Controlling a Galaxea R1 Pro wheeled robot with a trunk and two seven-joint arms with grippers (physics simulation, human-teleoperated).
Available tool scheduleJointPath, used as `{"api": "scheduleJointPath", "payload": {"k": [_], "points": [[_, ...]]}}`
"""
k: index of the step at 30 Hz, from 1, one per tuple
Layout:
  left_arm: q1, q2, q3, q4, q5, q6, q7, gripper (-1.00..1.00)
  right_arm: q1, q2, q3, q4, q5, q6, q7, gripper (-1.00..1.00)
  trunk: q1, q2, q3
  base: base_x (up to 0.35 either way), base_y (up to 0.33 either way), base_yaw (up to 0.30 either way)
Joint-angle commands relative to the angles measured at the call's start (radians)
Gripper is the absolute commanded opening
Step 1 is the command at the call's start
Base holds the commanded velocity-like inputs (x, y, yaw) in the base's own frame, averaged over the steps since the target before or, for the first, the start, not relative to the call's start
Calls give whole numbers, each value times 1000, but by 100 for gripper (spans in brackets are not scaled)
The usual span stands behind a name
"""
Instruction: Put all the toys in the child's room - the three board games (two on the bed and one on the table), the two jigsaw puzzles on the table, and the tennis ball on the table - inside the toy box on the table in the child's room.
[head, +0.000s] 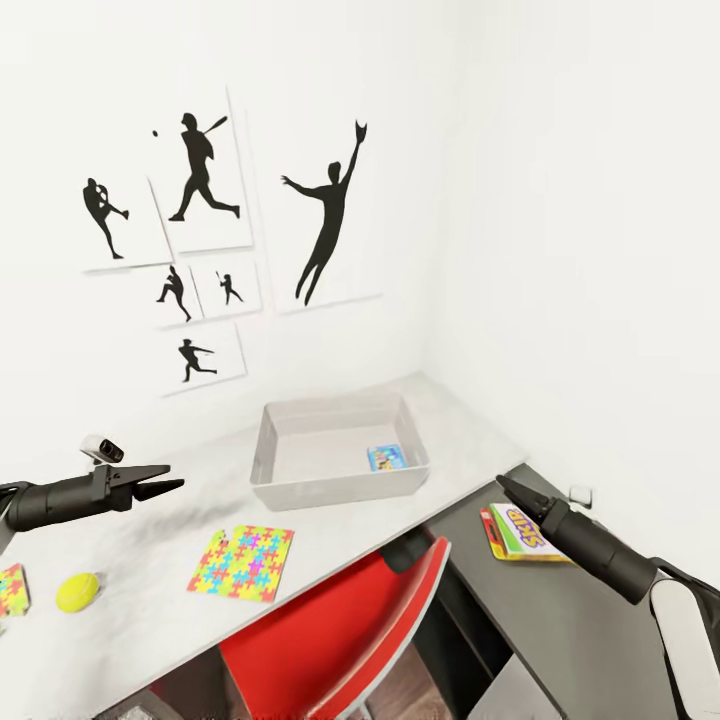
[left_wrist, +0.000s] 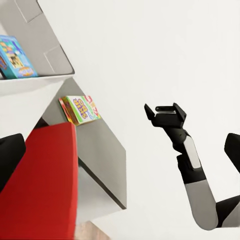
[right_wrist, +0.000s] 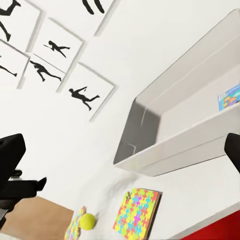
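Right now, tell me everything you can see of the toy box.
The toy box is a shallow grey rectangular bin with flared walls and a smooth, plastic-looking finish. It sits upright and open-topped on the pale table, near the corner of the white walls. Inside, a small blue board game lies flat on its floor near one corner; the rest of the floor is bare. A jigsaw puzzle lies on the table in front of it, apart from it. Neither gripper touches it.

Toy box (head: 300, 490) open-topped — red chair (head: 340, 640) below.
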Motion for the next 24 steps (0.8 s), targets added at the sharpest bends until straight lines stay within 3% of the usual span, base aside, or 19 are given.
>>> {"api": "scheduleJointPath", "payload": {"k": [1,14,24], "points": [[-1,0,-1,0,0,11,-4,100,-1,0,-1,0,1,2,4,100,0,-2,-2,-89,12,0],[1,0,0,-1,0,11,-4,100,-1,0,-3,-7,-5,-34,1,100,0,-2,-2,-15,2,-3],[1,0,1,-1,0,11,-4,100,0,0,1,-8,-7,-35,0,100,0,-2,11,-1,0,-83]]}}
